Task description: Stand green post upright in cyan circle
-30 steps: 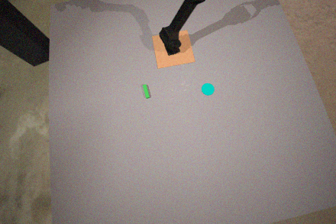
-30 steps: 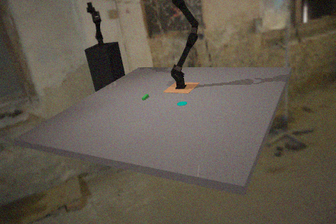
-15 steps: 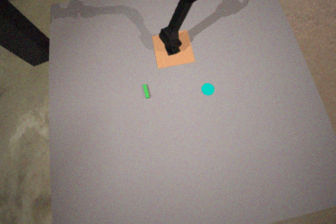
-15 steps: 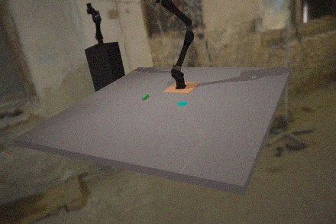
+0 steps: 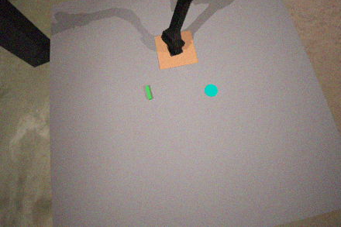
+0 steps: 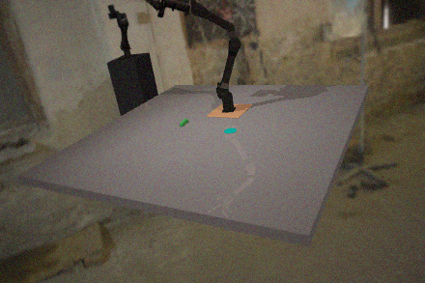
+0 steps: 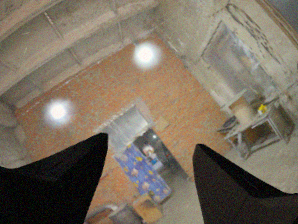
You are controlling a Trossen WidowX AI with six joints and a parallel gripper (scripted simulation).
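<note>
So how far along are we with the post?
Nothing is done yet. The green post lies flat on the table, well apart from the cyan circle. The gripper is high above the table, part open and holding nothing. Left: reach, grasp, stand it in the circle, release, withdraw.

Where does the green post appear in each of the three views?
Top: green post lies left of centre, left of the cyan circle.
Exterior: green post lies left of the cyan circle, in front of the orange base plate.
Wrist: not in it.
Shared landmark: the cyan circle.
</note>
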